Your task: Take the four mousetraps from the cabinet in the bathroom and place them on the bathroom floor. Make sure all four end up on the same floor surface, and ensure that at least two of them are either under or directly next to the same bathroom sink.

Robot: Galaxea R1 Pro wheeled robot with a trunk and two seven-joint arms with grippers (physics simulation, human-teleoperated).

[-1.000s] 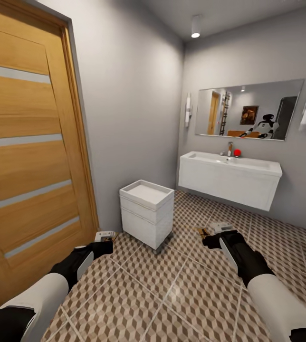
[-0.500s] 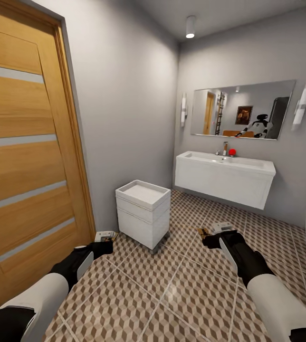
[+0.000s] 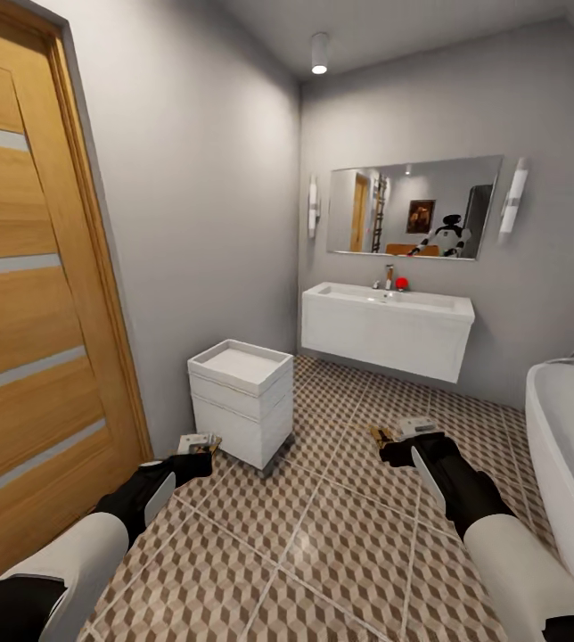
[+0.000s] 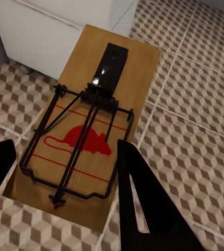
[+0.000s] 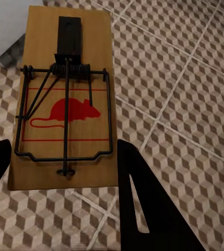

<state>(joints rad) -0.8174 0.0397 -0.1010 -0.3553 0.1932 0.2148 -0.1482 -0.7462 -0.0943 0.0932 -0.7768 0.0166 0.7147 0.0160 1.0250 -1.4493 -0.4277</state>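
Observation:
My left gripper is shut on a mousetrap, held low over the bathroom floor in front of the cabinet. In the left wrist view the mousetrap is a tan wooden slab with black wire and a red mouse print, set between the black fingers. My right gripper is shut on a second mousetrap, seen close in the right wrist view as a mousetrap between the fingers. The white wall-hung sink stands against the far wall.
An orange wooden door runs along the left. A rounded white bathtub takes the right side. A mirror hangs above the sink, with a small red object by the tap. Tiled floor stretches between cabinet, sink and tub.
The camera has swung to the right: door, cabinet and sink have slid left in the picture and the bathtub has come further into view. Both arms keep their pose, each still holding its mousetrap.

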